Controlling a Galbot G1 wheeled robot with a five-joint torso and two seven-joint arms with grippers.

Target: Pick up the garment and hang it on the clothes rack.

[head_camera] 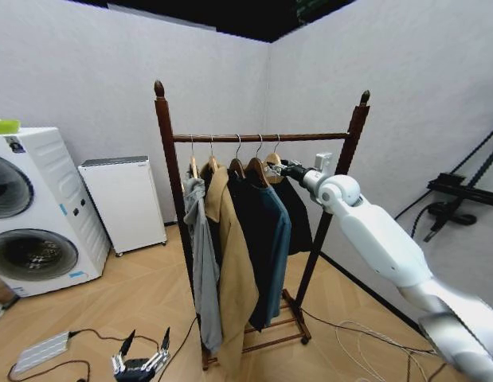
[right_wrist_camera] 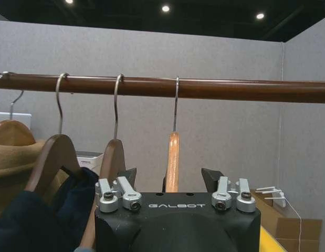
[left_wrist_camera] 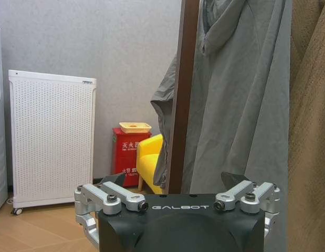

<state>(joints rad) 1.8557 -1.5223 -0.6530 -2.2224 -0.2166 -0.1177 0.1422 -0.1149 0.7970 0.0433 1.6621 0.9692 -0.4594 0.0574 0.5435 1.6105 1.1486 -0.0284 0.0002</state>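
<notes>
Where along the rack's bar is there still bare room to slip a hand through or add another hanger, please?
The clothes rack bar is bare between the garment hook and the post nearest the right gripper, which sits open around that pale hanger. It is crowded toward the other post, where the blue coat, tan coat and grey garment hang together. The left gripper waits low.

Glossy wooden clothes rack; metal hanger hooks.

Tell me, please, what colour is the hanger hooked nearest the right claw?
Pale, light wood with a metal hook; the hanger shows best in the right wrist view.
</notes>
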